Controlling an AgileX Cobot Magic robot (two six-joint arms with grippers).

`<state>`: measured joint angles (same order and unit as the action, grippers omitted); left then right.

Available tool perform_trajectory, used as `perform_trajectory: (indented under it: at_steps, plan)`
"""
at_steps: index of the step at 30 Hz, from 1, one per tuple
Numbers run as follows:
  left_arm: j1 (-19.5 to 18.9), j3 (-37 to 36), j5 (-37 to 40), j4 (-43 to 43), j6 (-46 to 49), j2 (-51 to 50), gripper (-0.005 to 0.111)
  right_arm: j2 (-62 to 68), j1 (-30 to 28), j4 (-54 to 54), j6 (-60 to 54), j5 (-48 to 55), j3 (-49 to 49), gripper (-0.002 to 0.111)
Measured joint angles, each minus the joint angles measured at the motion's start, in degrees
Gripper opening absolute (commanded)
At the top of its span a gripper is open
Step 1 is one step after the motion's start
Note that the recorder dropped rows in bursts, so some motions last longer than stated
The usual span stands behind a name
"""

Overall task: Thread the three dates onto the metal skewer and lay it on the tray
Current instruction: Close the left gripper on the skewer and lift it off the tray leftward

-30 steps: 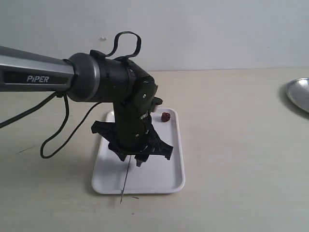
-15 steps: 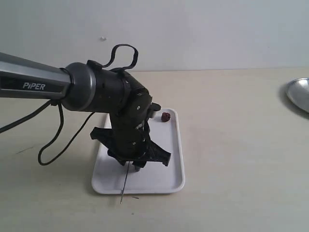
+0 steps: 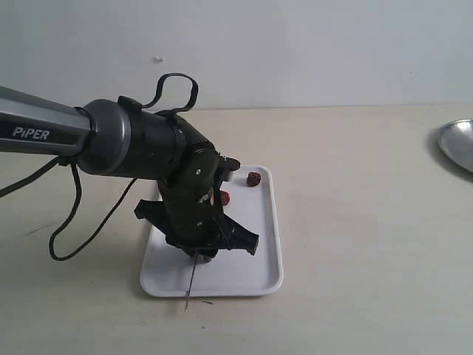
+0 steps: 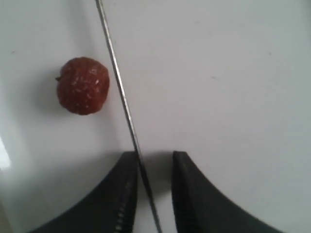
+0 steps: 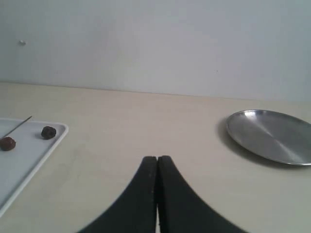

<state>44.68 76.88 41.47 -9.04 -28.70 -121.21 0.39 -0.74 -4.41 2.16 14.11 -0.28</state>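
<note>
Now the left gripper [image 4: 154,158] hangs over the white tray [image 3: 255,262], jaws parted either side of the metal skewer [image 4: 121,97], not pinching it; the skewer lies on the tray, its tip past the 6 o'clock rim; a reddish date [image 4: 82,92] sits just beside it, a darker date [image 3: 253,178] near the 1 o'clock corner; the right gripper [image 5: 157,160] is pressed together, empty; a silver dish [image 5: 269,136] lies toward 3 o'clock.

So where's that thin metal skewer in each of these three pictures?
Exterior view: the metal skewer pokes out below the left hand, past the tray's near rim.
Left wrist view: it runs between that hand's fingers, beside a red date.
Right wrist view: thin line beside the dark date.
Shared landmark: the white tray.
</note>
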Motion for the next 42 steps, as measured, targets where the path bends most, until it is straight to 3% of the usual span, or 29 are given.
perform_trajectory:
  at_steps: [3, 14, 24, 33, 42]
  plan:
    - [0.0, 0.0, 0.0, 0.4, -0.2, 0.0, 0.0, 0.0, 0.0, 0.0, 0.0, 0.0, 0.0, 0.0]
    - [0.0, -0.7, 0.4, 0.4, 0.3, 1.3, 0.0, 0.0, 0.0, 0.0, 0.0, 0.0, 0.0, 0.0]
    - [0.0, -0.9, 2.7, -1.0, 0.4, 12.3, 0.0, 0.0, 0.0, 0.0, 0.0, 0.0, 0.0, 0.0]
    - [0.0, -1.5, 14.5, -9.0, 0.4, 22.9, 0.0, 0.0, 0.0, 0.0, 0.0, 0.0, 0.0, 0.0]
    - [0.0, -10.7, 19.1, -11.3, 1.3, 30.7, 0.0, 0.0, 0.0, 0.0, 0.0, 0.0, 0.0, 0.0]
